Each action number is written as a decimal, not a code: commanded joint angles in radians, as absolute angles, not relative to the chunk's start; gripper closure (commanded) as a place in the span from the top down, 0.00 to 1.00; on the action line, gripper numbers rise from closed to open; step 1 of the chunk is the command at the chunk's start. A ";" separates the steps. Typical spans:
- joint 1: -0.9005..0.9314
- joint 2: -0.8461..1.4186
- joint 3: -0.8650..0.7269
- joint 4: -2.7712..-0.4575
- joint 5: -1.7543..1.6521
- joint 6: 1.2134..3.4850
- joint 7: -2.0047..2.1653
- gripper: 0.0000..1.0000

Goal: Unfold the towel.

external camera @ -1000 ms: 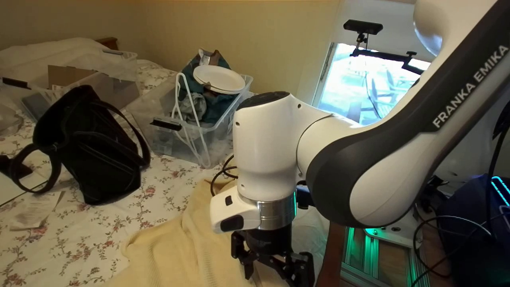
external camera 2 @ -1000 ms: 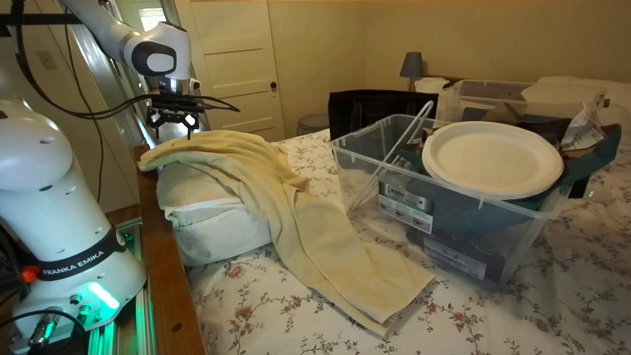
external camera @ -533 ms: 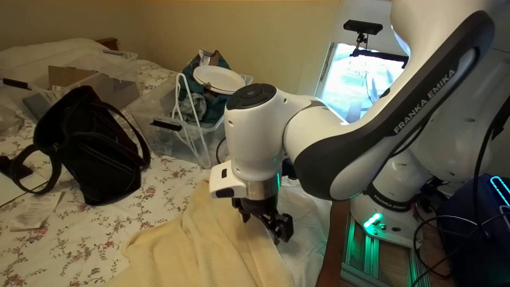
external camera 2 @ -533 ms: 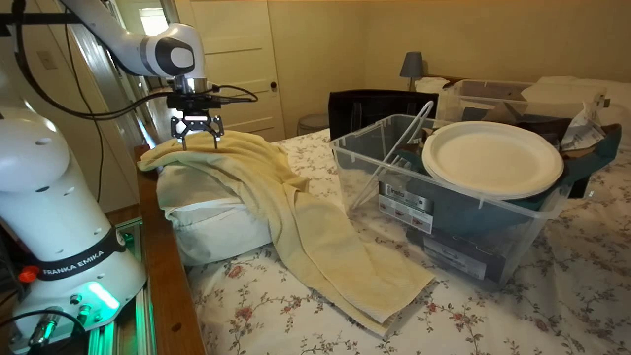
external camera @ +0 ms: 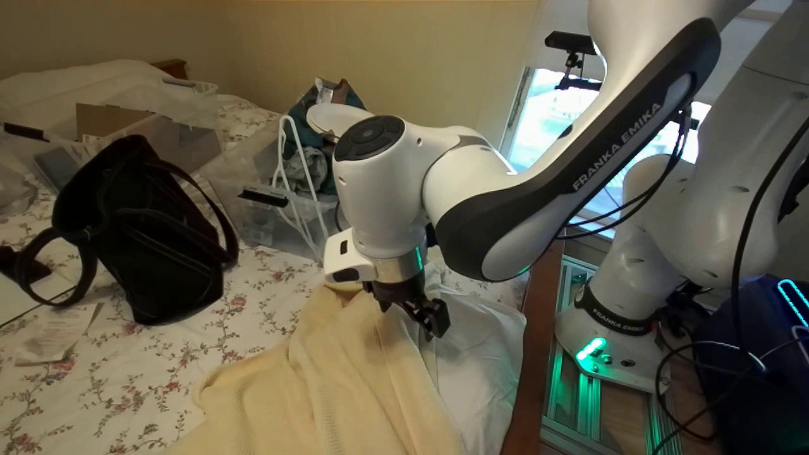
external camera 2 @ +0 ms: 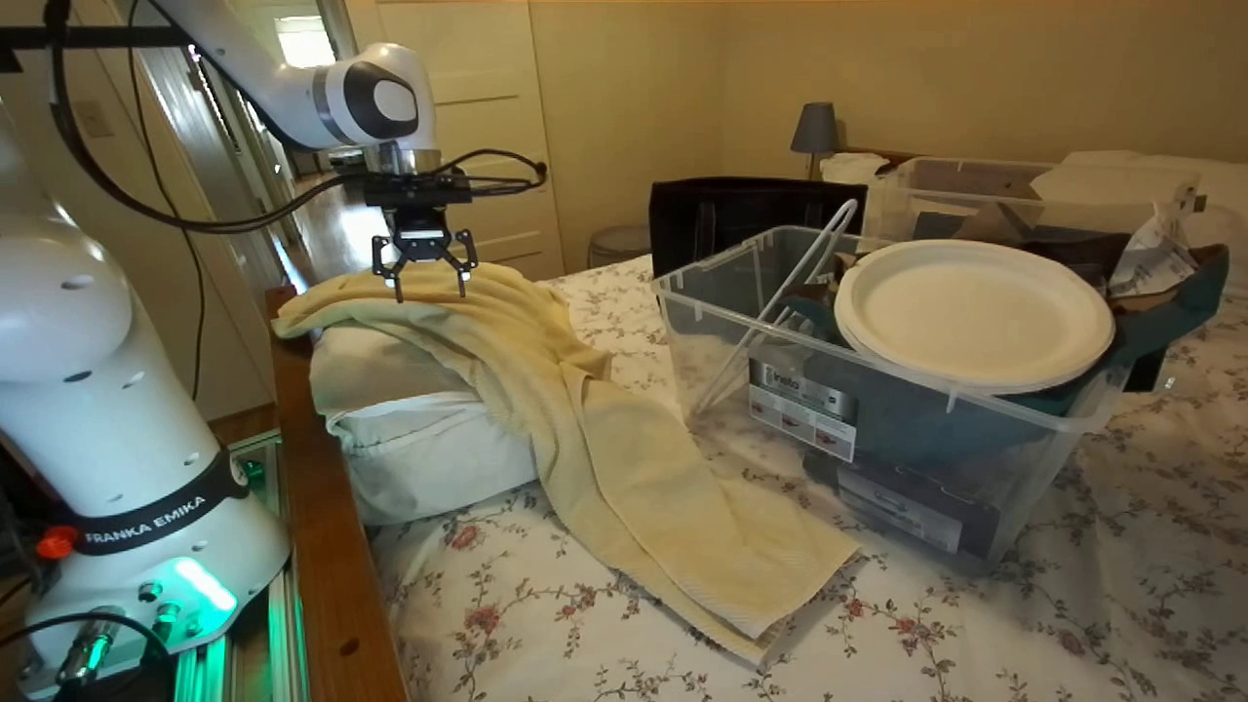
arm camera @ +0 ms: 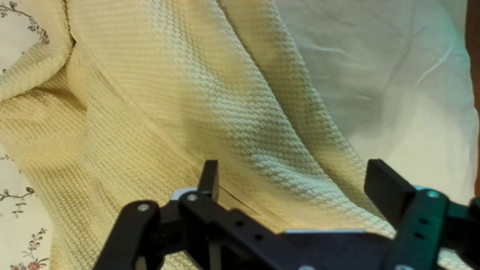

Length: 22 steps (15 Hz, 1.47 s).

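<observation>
The pale-yellow towel (external camera: 316, 385) lies rumpled in long folds on the bed. In an exterior view, the towel (external camera 2: 673, 487) runs from a raised white bundle down onto the bedspread. My gripper (external camera 2: 430, 291) is above the towel's raised part, pointing down; it also shows in an exterior view (external camera: 407, 321). In the wrist view, the gripper (arm camera: 292, 172) has its fingers wide apart with nothing between them. There the towel (arm camera: 168, 93) lies below, its folded edges running diagonally under the fingers. I cannot tell whether a fingertip touches the cloth.
A white sheet (external camera: 483, 360) lies beside the towel, by the wooden bed rail (external camera 2: 336, 585). A clear bin (external camera 2: 907, 458) with white plates (external camera 2: 975, 312) stands near the towel. A black bag (external camera: 152, 240) sits on the floral bedspread (external camera: 126, 379). Cables hang along the arm.
My gripper has moved over the towel, away from the camera in an exterior view and rightward in an exterior view, ending slightly lower. It stays open. The towel looks unchanged.
</observation>
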State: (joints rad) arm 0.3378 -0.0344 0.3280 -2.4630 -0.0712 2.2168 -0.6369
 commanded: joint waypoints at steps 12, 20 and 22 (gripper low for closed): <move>0.307 0.215 0.331 -2.328 -0.112 2.221 -0.796 0.42; 0.312 0.148 0.349 -2.367 -0.057 2.130 -0.744 0.00; 0.320 0.093 0.362 -2.400 -0.011 2.079 -0.673 0.02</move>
State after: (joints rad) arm 0.3154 0.1809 0.3320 -2.3489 -0.0756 2.1616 -0.7600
